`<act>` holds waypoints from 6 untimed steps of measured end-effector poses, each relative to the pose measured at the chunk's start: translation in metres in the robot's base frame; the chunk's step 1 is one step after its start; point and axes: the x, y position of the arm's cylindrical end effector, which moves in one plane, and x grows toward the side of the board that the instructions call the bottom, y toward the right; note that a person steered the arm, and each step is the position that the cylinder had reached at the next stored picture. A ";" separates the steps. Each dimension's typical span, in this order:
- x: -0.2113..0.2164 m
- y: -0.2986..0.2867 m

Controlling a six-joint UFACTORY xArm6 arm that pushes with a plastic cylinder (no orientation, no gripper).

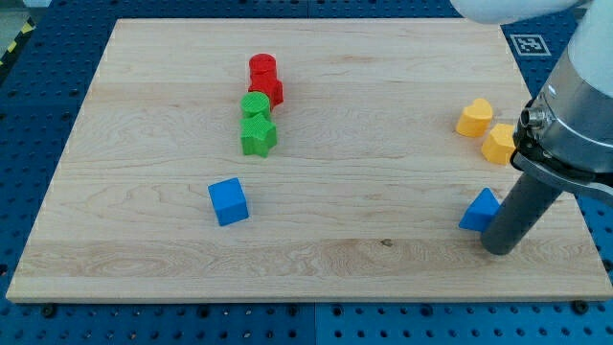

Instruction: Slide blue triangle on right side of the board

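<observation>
1. Beside the blue triangle stood my tip, just at its right and a little lower, touching it or almost touching; I could not tell which.
2. No claw was in view: the arm ended in a plain dark rod, so I could not tell any clenched or released state, and nothing was grasped.
3. The blue triangle lay on the right side of the table, near the bottom right corner and close to the right edge.
4. Above the triangle, two yellow blocks sat touching each other: the upper yellow block, and the lower yellow block to its right. The arm's grey body partly covered the lower one. Their shapes were not clear to me.
5. A blue cube lay well apart from the triangle, in the left half of the table, toward the bottom.
6. Above the cube, four blocks stood in a tight column: a red cylinder at the top, a red block under it, then a green cylinder, then a green star. Each touched the next one.
7. The wooden table rested on a blue base with many small holes.
</observation>
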 end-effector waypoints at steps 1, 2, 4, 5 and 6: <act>-0.005 -0.029; -0.005 -0.052; -0.013 -0.080; -0.020 -0.079; -0.020 -0.044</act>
